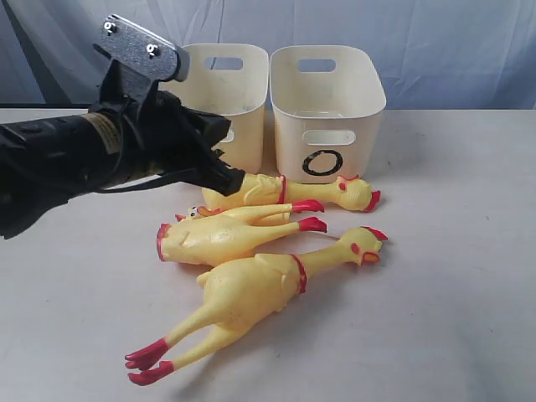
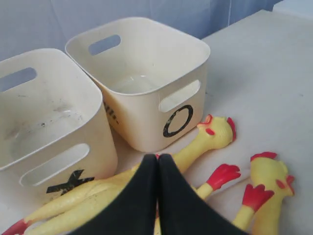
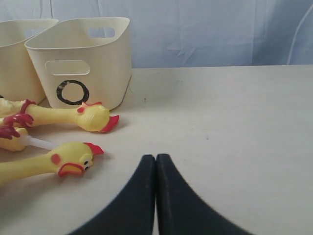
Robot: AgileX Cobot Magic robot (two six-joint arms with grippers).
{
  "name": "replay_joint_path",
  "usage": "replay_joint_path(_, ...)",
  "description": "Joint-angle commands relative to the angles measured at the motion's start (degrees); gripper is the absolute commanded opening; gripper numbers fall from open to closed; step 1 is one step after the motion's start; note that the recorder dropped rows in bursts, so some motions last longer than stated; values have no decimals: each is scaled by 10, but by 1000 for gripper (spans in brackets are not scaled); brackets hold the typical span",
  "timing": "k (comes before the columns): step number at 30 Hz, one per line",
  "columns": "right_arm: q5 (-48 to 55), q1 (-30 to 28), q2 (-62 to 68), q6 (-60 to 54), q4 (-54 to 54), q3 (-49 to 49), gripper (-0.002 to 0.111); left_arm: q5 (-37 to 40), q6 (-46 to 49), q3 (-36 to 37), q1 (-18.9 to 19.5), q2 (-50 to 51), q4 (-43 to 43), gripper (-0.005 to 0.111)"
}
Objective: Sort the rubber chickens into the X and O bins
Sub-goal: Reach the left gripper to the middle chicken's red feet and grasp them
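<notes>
Three yellow rubber chickens lie in front of the bins. The back chicken (image 1: 280,191) (image 2: 210,139) (image 3: 90,117) lies against the bins, the middle chicken (image 1: 218,239) has its red feet to the right, and the front chicken (image 1: 260,289) (image 3: 63,160) lies nearest. The X bin (image 2: 46,112) (image 1: 226,92) stands on the left, the O bin (image 1: 327,109) (image 2: 146,78) (image 3: 83,54) on the right; both look empty. My left gripper (image 1: 237,182) (image 2: 158,156) is shut with nothing in it, well above the back chicken's body. My right gripper (image 3: 156,157) is shut over bare table, right of the chicken heads.
The cream table (image 1: 452,276) stretches wide to the right of the chickens. A blue-grey cloth backdrop (image 1: 435,42) hangs behind the bins. My left arm (image 1: 84,159) covers part of the X bin's front in the exterior view.
</notes>
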Motion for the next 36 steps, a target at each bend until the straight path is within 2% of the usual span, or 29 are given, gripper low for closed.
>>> replay_joint_path(1,-4,-1,-2,-1,1,-1,0,68,-7,-45,-3,44,5,0)
replay_joint_path(4,-4,-1,-2,-1,1,-1,0,115,1,-88,-17,80,46,4)
replay_joint_path(7,-4,-1,-2,-1,1,-1,0,126,1,-114,-54,110,121,25)
replay_joint_path(10,-4,-1,-2,-1,1,-1,0,126,1,-128,-75,135,168,43)
replay_joint_path(13,-4,-1,-2,-1,1,-1,0,109,1,-139,-83,167,185,52)
replay_joint_path(18,-4,-1,-2,-1,1,-1,0,79,-1,-144,-94,209,187,54)
replay_joint_path(23,-4,-1,-2,-1,1,-1,0,96,-1,-144,-97,231,203,54)
replay_joint_path(29,-4,-1,-2,-1,1,-1,0,109,-1,-144,-102,242,239,65)
replay_joint_path(36,-4,-1,-2,-1,1,-1,0,111,-1,-144,-102,264,275,63)
